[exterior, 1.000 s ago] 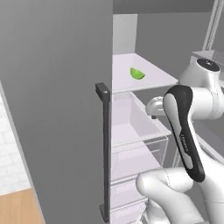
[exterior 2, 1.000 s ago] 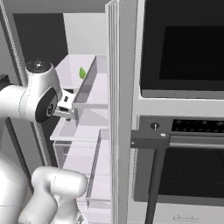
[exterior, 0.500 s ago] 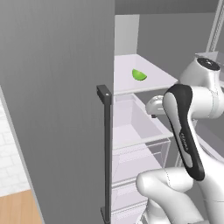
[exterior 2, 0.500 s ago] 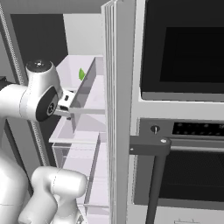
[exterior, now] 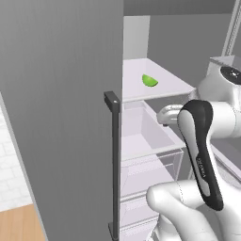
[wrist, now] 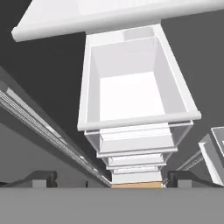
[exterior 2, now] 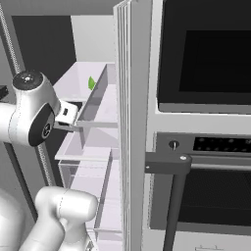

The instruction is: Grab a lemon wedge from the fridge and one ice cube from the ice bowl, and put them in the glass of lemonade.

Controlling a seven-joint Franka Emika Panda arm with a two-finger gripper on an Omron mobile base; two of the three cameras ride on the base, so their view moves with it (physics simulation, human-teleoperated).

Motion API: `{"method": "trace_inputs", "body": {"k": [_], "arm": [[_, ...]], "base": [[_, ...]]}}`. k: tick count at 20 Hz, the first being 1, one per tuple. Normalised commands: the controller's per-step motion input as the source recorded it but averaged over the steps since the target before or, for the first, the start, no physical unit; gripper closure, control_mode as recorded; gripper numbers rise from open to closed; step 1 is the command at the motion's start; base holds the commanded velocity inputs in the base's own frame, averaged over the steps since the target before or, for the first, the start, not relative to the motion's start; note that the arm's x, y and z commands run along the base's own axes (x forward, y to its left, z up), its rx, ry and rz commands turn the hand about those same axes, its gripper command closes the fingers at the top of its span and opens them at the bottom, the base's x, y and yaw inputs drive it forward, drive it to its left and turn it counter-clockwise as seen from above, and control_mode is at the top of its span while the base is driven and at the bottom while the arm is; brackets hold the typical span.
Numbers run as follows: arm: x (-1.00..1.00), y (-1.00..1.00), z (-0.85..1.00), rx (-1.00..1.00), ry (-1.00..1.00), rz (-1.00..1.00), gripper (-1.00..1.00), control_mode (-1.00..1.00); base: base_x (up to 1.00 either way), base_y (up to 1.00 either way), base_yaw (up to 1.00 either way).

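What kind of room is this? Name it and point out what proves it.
A kitchen, rendered in simulation. An open fridge shows a white shelf with a lemon wedge on it and clear drawers below. Beside the fridge stands a built-in oven with a dark window and bar handle.

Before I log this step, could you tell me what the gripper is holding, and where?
Nothing: the gripper is open, and the lemon wedge lies on the fridge shelf.

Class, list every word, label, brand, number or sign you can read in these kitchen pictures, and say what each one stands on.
No text here can be read.
Light lettering runs along the dark band of the robot arm: too small and blurred to read.
Faint marks sit on the oven control panel: too small to read.
A small mark at the oven's bottom edge: unreadable.
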Motion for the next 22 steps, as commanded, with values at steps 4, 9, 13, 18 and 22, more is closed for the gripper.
{"method": "trace_inputs", "body": {"k": [4,9,13,18,22], "arm": [[-0.12,0.02,0.69,0.00,-0.27,0.00,-1.00,-1.00],[-0.03,-0.11,0.98,0.00,-0.18,0.00,-1.00,-1.00],[0.01,-0.14,0.98,0.00,-0.07,0.00,-1.00,-1.00],[0.44,0.00,0.05,-0.02,0.00,0.00,-1.00,-1.00],[0.70,-0.16,-0.35,0.00,0.02,0.00,-1.00,-1.00]], "base": [[0.00,0.00,0.00],[0.00,0.00,0.00],[0.00,0.00,0.00],[0.00,0.00,0.00],[0.00,0.00,0.00]]}}
